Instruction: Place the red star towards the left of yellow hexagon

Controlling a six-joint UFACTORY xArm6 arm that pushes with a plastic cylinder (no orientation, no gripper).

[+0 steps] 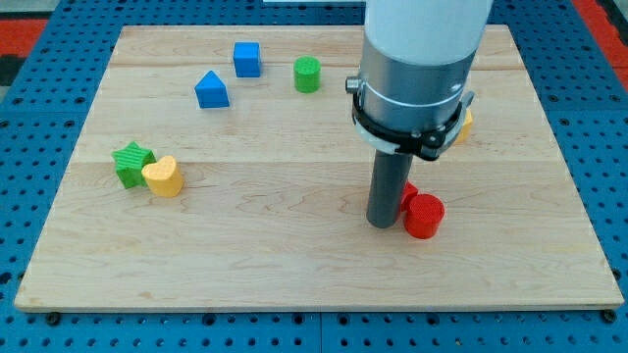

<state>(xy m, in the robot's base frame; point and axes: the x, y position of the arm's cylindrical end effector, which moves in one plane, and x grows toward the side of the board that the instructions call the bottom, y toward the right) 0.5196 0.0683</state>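
Progress looks partial, judging from the layout: the rod's tip (381, 225) rests on the wooden board (294, 265), and there is no pincer on this arm to release or clench, only the bare rod end. Directly to the tip's right, touching or nearly so, sits a red piece (409, 193) mostly hidden behind the rod, probably the red star, with a red cylinder (424, 216) just in front of it. Above and to the right of the tip, a sliver of yellow (463, 123) peeks from behind the arm's housing, likely the yellow hexagon, though its shape cannot be confirmed. Far to the tip's left lie a green star (130, 163) touching a yellow heart (163, 176); up-left are a blue house-shaped block (211, 90), a blue cube (246, 59) and a green cylinder (307, 75). The star must yet travel upward to the hexagon's left.
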